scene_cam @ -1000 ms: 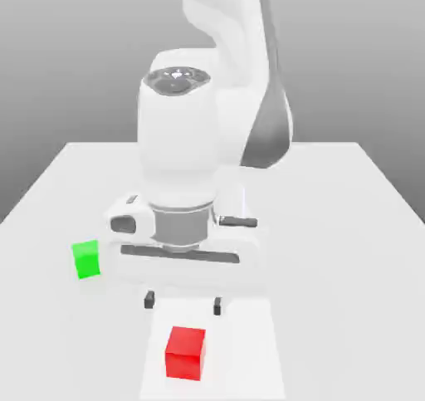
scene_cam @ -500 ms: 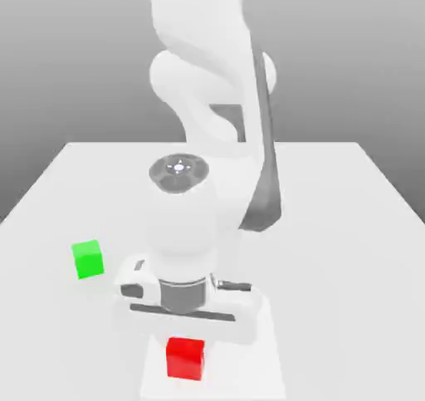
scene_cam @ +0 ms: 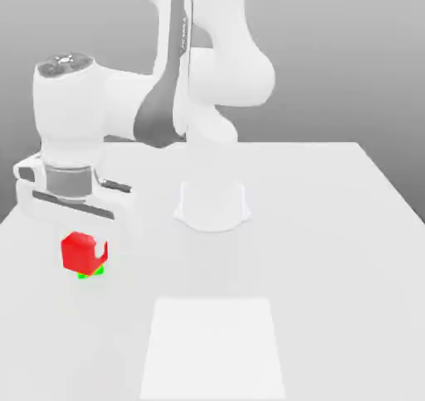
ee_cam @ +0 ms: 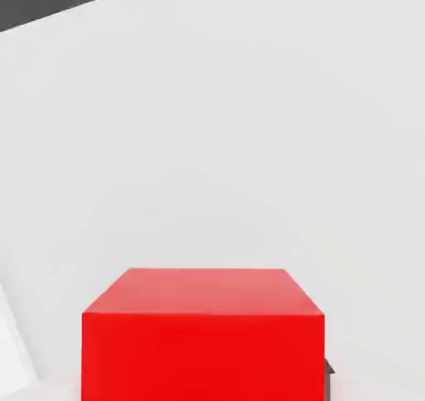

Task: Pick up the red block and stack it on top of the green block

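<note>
- Gripper (scene_cam: 83, 254): closed on the red block (scene_cam: 79, 251), pointing down, at the exterior view's left over the white table (scene_cam: 332, 250).
- Red block: a cube with no long axis; faces level and upright.
- Green block (scene_cam: 90, 271): directly beneath the red block, mostly hidden; whether they touch cannot be told.
</note>
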`<state>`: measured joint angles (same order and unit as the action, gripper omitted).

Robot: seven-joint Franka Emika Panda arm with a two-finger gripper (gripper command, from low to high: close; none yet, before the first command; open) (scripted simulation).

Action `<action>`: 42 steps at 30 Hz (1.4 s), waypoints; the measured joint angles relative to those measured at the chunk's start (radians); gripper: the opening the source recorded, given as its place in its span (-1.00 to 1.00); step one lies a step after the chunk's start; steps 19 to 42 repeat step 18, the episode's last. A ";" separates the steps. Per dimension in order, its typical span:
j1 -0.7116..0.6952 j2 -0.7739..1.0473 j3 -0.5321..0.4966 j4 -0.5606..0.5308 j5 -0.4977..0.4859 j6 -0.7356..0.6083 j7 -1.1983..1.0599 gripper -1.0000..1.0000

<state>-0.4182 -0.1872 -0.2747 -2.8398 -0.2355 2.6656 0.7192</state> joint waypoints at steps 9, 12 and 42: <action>-0.106 -0.063 -0.154 -0.131 0.008 0.063 -0.148 -1.00; -0.068 0.022 -0.177 -0.129 0.066 0.146 -0.189 -1.00; -0.007 0.170 -0.190 -0.130 0.216 0.288 -0.290 1.00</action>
